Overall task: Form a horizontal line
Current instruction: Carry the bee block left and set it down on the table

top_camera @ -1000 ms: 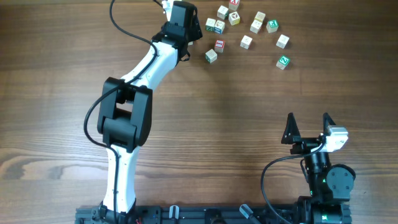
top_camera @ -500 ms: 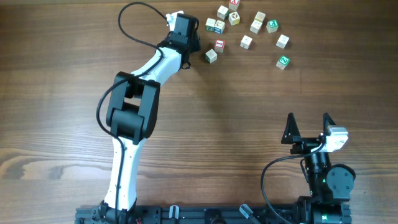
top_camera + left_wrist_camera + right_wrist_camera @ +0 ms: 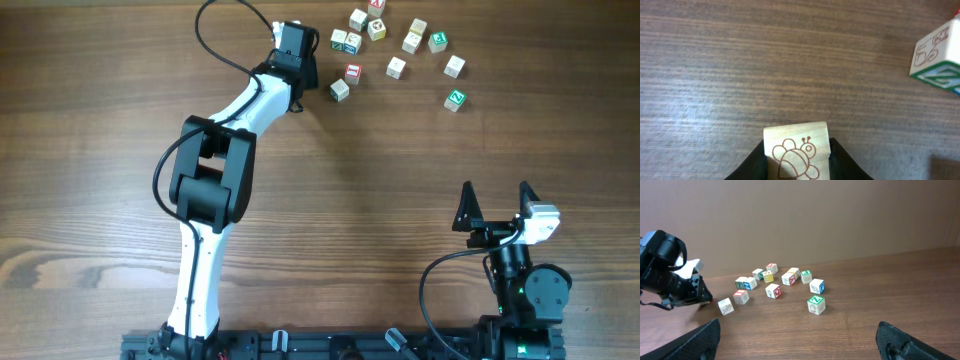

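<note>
I am looking through the left wrist camera at the left jaws. They are gripping a pale bee cube (image 3: 796, 152), with a dark finger (image 3: 756, 162) sitting against each side and no gap showing. I cannot tell whether it is resting on the counter (image 3: 420, 170) or hanging just above it. At the right edge of the same view, a green-framed cube (image 3: 936, 57) is sitting well apart from the bee cube.

From overhead, the left arm (image 3: 215, 170) is reaching to the far side of the counter, and its wrist is hiding the bee cube. Just to the right of that wrist, the letter cubes (image 3: 397, 67) are lying in a loose scatter, not forming a horizontal line. Two of them are standing as a touching pair (image 3: 345, 42), side by side. A lone cube (image 3: 340, 90) is sitting nearest the wrist. A green-marked cube (image 3: 455, 99) is lying apart at the near right of the scatter.

The right jaws are standing wide open and gripping nothing. The right arm (image 3: 520, 270) is sitting at the near right of the counter, well apart from every cube.
</note>
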`<action>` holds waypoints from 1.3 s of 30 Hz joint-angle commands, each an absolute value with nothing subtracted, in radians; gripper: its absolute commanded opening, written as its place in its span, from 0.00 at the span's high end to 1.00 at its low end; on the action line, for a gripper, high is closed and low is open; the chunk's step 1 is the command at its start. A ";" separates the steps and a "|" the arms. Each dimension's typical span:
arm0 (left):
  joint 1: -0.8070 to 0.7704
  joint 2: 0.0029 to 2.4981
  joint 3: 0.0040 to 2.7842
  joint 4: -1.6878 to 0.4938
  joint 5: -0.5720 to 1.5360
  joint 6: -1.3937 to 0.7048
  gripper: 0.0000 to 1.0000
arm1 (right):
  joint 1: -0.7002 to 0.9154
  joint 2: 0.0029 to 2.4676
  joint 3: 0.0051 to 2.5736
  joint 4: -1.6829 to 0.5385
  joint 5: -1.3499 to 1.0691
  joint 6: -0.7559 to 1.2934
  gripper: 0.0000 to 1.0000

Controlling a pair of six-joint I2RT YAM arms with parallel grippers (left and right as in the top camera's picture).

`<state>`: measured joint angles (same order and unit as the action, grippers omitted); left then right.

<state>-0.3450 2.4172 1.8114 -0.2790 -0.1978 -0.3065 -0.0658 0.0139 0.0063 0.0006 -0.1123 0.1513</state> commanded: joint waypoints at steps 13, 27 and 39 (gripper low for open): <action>-0.461 2.080 1.802 -0.701 -0.207 -0.353 0.73 | -0.062 0.010 0.005 0.007 -0.128 0.133 0.00; -0.537 2.080 1.632 -0.751 -0.207 -0.487 0.78 | -0.062 0.010 0.005 0.007 -0.128 0.133 0.00; -0.578 2.082 1.404 -0.519 -0.211 -0.479 0.73 | -0.062 0.010 0.005 0.007 -0.128 0.133 0.00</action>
